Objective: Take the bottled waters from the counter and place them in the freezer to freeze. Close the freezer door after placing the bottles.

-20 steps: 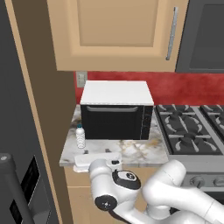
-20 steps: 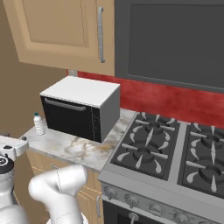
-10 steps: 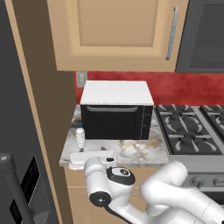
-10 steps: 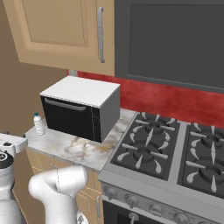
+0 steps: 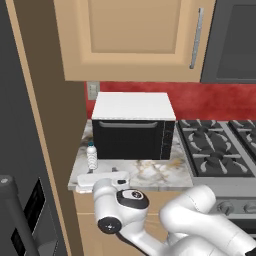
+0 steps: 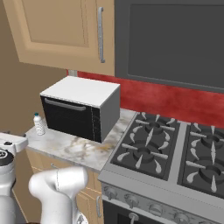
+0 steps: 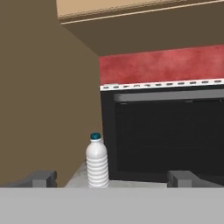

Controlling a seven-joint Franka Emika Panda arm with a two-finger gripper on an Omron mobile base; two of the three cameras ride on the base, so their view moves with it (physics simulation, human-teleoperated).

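One bottled water (image 5: 91, 155) (image 6: 39, 124), clear-white and ribbed with a blue cap, stands upright on the marble counter (image 5: 155, 176) at its left end, just left of the black oven. In the hand view the bottle (image 7: 97, 162) is a little left of centre, some way ahead of my fingertips. My gripper (image 7: 113, 179) (image 5: 102, 176) hovers at the counter's front edge, level with the bottle, open and holding nothing. The grey freezer (image 5: 22, 130) rises at the far left. Its door is partly in view.
The black-fronted, white-topped oven (image 5: 134, 131) (image 6: 78, 109) fills the counter behind and right of the bottle. A tan side panel (image 7: 43, 96) walls the left. The gas stovetop (image 6: 166, 144) lies to the right, with wooden cabinets (image 5: 130, 40) overhead. A dark bar handle (image 5: 11, 205) stands by the fridge's dispenser recess.
My hand has crept slightly left and up toward the counter edge. The bottle has stayed put and the jaws have stayed wide.
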